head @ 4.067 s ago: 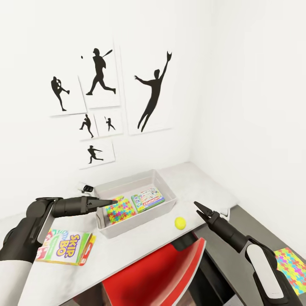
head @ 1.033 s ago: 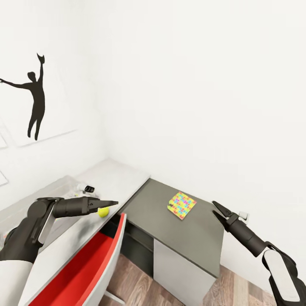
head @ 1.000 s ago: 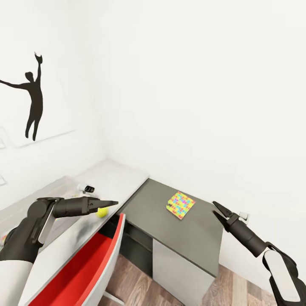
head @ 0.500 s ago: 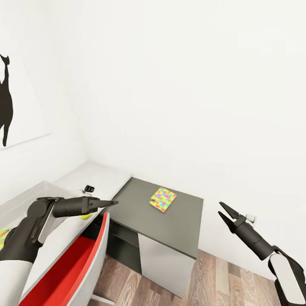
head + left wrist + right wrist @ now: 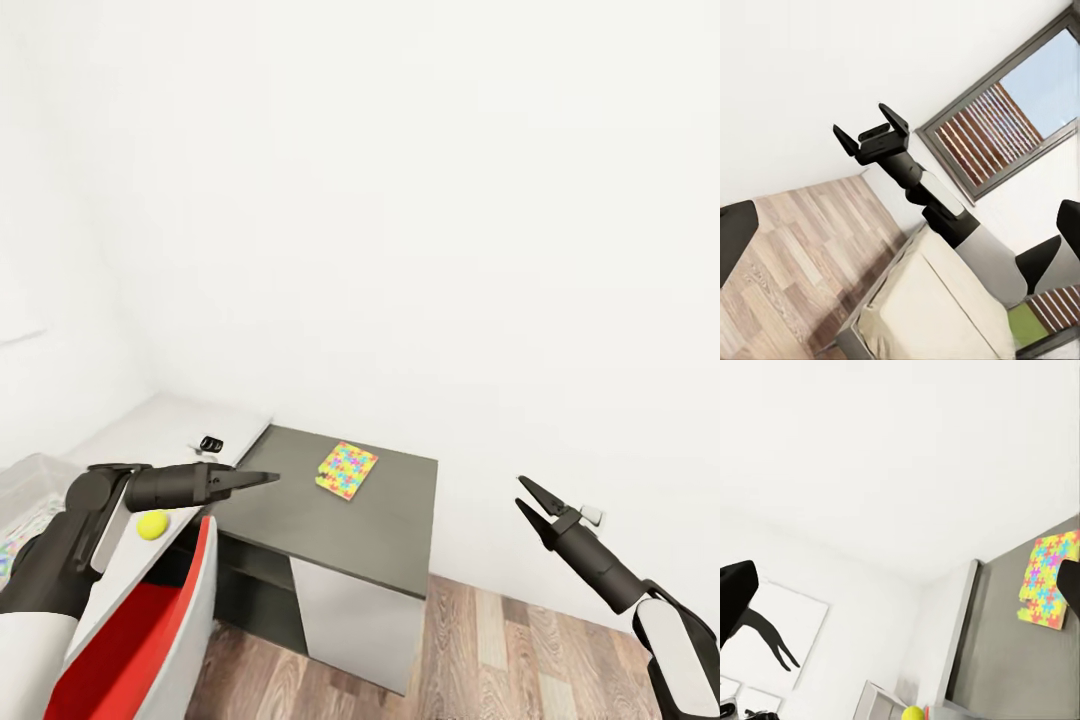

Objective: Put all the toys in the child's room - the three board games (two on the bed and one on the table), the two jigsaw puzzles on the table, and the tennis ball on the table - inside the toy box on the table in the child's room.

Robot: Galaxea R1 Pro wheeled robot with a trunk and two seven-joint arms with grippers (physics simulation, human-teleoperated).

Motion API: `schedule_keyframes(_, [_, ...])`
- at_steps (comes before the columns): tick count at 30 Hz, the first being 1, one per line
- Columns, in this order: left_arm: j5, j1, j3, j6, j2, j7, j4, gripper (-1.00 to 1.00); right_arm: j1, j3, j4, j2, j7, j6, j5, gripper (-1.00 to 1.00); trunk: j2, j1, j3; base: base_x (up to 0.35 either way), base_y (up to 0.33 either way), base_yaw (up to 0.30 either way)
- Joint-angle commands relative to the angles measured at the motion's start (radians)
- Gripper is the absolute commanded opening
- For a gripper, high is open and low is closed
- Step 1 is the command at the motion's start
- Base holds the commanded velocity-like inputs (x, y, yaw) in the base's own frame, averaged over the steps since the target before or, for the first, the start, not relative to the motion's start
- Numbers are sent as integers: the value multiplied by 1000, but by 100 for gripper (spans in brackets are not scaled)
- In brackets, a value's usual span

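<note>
A jigsaw puzzle (image 5: 346, 470) lies flat on the lower dark-grey desk (image 5: 390, 520), and the tennis ball (image 5: 152, 524) rests on the pale table (image 5: 150, 425). Both the left gripper (image 5: 268, 478) and the right gripper (image 5: 522, 495) hover empty with fingers spread.

Open air above jigsaw puzzle (image 5: 346, 470)
</note>
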Motion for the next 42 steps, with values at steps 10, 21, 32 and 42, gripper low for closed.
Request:
schedule_keyframes(10, [0,0,0,11,0,-3,-1,100,-1,-17,12,0,1,7,-4,100,-2,1,4,0,0,-278])
schedule_keyframes(21, [0,0,-1,11,-1,-1,-2,100,-1,-23,15,-1,1,7,-4,100,-2,1,11,-23,0,-277])
schedule_keyframes(32, [0,-1,-1,11,-2,0,-2,100,-1,-23,21,-1,7,7,-5,100,-2,1,22,-98,0,-252])
schedule_keyframes(42, [0,0,-1,11,-1,1,-2,100,-1,-23,26,-1,9,7,-5,100,-2,1,33,-6,0,-238])
